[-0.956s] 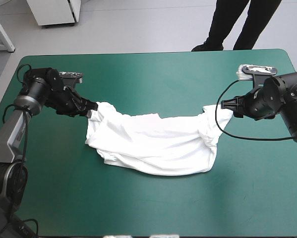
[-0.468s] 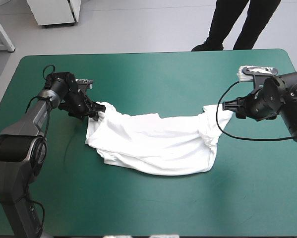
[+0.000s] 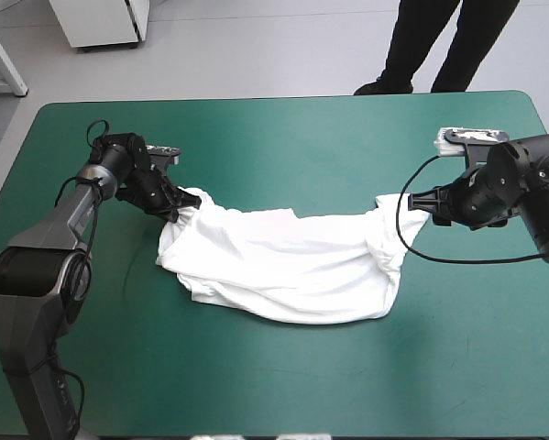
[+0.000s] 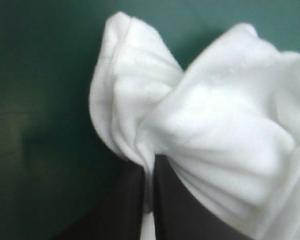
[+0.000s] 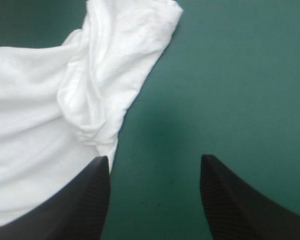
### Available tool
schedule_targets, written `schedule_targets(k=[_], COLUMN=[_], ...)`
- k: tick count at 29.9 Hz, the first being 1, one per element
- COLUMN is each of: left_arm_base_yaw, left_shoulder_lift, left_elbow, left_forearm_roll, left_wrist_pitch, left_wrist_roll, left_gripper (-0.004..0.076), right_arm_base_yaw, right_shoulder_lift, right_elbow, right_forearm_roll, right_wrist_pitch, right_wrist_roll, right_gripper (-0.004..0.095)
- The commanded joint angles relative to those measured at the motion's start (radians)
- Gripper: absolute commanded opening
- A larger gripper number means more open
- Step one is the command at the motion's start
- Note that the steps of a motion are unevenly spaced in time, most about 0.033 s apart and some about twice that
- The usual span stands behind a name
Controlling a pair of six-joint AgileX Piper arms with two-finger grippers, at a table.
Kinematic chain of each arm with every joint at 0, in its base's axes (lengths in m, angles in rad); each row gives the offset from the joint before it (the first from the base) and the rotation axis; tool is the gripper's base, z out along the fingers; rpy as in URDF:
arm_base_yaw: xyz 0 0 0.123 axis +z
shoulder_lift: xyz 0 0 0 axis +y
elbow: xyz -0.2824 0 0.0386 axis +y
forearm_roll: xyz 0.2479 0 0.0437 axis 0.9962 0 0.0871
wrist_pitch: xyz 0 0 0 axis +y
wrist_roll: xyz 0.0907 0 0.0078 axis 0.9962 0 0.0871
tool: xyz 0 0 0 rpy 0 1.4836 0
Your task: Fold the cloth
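Observation:
The white T-shirt (image 3: 283, 261) lies spread and wrinkled across the middle of the table, bunched at both ends. My left gripper (image 3: 178, 213) sits at its left corner. In the left wrist view the black fingers (image 4: 134, 205) are pressed together, and a bunched fold of the T-shirt (image 4: 215, 135) is pinched between them (image 4: 150, 200). My right gripper (image 3: 421, 203) hovers at the shirt's right corner. In the right wrist view it stands open (image 5: 155, 158). The gathered sleeve end of the T-shirt (image 5: 104, 85) lies just ahead of one finger (image 5: 89, 200), outside the gap.
The teal-green cover (image 3: 283, 137) shows on every side of the shirt. The table's far edge runs a little beyond both grippers, and its left and right edges lie close behind the arms.
My left gripper has turned in at the shirt's left corner and shut on it. The corner now bunches at its fingers. The right gripper has barely moved.

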Motion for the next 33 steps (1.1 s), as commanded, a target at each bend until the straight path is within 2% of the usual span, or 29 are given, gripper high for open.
schedule_targets(k=[1, 6, 9, 14, 25, 33], left_arm_base_yaw=[-0.021, -0.021, -0.021, -0.021, -0.021, -0.021], left_shoulder_lift=[-0.03, -0.03, -0.03, -0.03, -0.03, -0.03], left_elbow=[-0.016, -0.016, -0.016, -0.016, -0.016, -0.016], left_forearm_roll=[-0.025, -0.047, -0.051, -0.055, -0.058, -0.058], left_wrist_pitch=[-0.012, -0.012, -0.006, -0.006, -0.015, -0.015], left_wrist_roll=[0.003, 0.003, 0.003, 0.003, 0.003, 0.003], left_gripper=[-0.001, -0.001, -0.001, -0.001, -0.001, -0.001], right_arm_base_yaw=[0.01, 0.11, 0.165, 0.176, 0.176, 0.206], right_shoulder_lift=[-0.036, -0.036, -0.036, -0.028, 0.137, 0.209], right_elbow=[-0.015, 0.094, 0.198, 0.318, 0.351, 0.419], right_forearm_roll=[0.089, 0.026, 0.014, 0.018, 0.02, 0.045], right_wrist_pitch=[0.0, -0.055, -0.148, -0.291, -0.332, -0.408], right_wrist_roll=[-0.039, 0.009, 0.064, 0.13, 0.114, 0.106], right_gripper=[0.0509, 0.0509, 0.0509, 0.0509, 0.0508, 0.048])
